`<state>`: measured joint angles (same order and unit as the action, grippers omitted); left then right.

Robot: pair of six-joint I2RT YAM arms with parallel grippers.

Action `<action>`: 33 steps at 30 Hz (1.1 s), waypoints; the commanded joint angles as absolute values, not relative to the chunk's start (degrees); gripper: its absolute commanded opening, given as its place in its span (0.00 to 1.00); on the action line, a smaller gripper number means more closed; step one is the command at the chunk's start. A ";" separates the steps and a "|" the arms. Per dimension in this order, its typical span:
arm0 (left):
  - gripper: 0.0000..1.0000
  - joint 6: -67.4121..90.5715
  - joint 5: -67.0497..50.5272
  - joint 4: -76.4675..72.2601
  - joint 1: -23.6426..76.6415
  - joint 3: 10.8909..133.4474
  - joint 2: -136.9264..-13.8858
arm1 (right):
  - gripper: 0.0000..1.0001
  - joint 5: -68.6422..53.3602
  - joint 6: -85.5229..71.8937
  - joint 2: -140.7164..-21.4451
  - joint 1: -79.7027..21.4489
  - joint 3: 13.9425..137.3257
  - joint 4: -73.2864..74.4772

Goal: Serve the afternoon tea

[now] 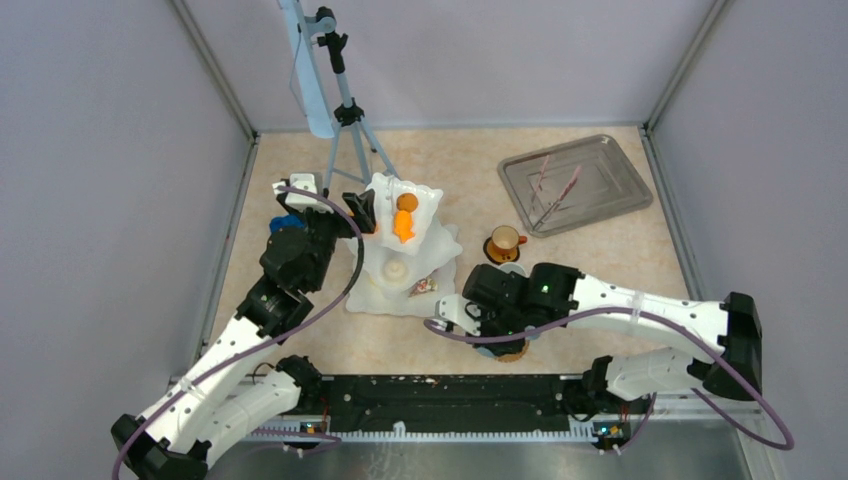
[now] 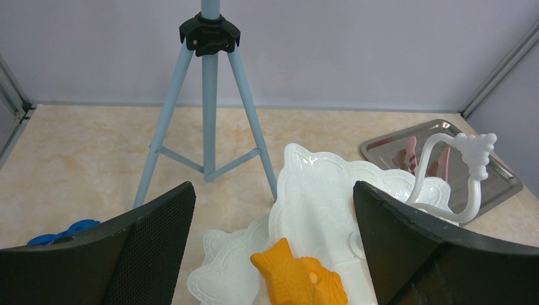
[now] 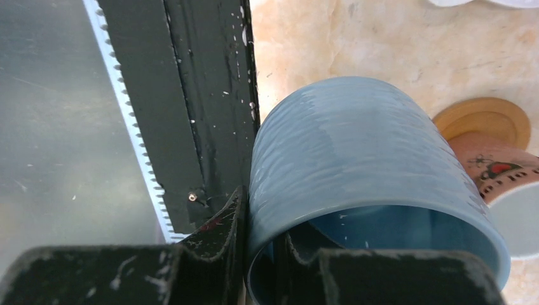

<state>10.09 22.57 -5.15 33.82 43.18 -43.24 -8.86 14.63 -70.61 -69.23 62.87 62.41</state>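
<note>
The left tool [image 2: 273, 190] is seen released, its two black fingers [image 2: 159, 244] spread wide over the top plate [image 2: 318, 190] of a white tiered stand [image 1: 375, 290]. An orange fish-shaped pastry [image 2: 299, 279] lies on that plate between the fingers and is touched by neither. From above, a round orange pastry [image 1: 405, 201] is shown just behind the fish on the same tier, while a cream pastry [image 1: 397, 268] and a cake slice [image 1: 422, 287] are set on the lower tier. The right tool [image 3: 260, 235] is clenched on a blue mug [image 3: 356, 146]: the wall is pinched at the rim, one finger outside and the other inside, the mug's mouth facing the tool, close to the black base rail [image 3: 191, 95]. Whether the mug is raised off the counter [image 3: 356, 44] cannot be told. A reddish-brown mug [image 3: 492, 171] and a round wooden coaster [image 3: 483, 117] are seen just beside it. An orange-brown mug [image 1: 505, 240] stands between the stand and a metal tray [image 1: 610, 175] holding pink tongs [image 1: 560, 195].
</note>
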 commanded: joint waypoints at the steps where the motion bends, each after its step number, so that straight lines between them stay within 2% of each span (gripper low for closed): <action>1: 0.99 9.37 23.50 -6.94 33.58 45.17 -42.33 | 0.00 -9.81 18.75 -71.17 -69.49 60.35 55.60; 11: 0.99 9.49 23.37 -6.94 33.58 45.01 -41.61 | 0.00 -5.59 30.51 -71.76 -69.44 52.12 53.62; 17: 0.99 9.66 22.74 -7.03 33.60 45.07 -42.00 | 0.00 -3.19 30.74 -68.86 -69.49 48.25 52.13; 33: 0.99 9.76 22.63 -7.03 33.65 45.08 -41.81 | 0.00 -2.74 31.27 -71.44 -67.64 47.37 48.47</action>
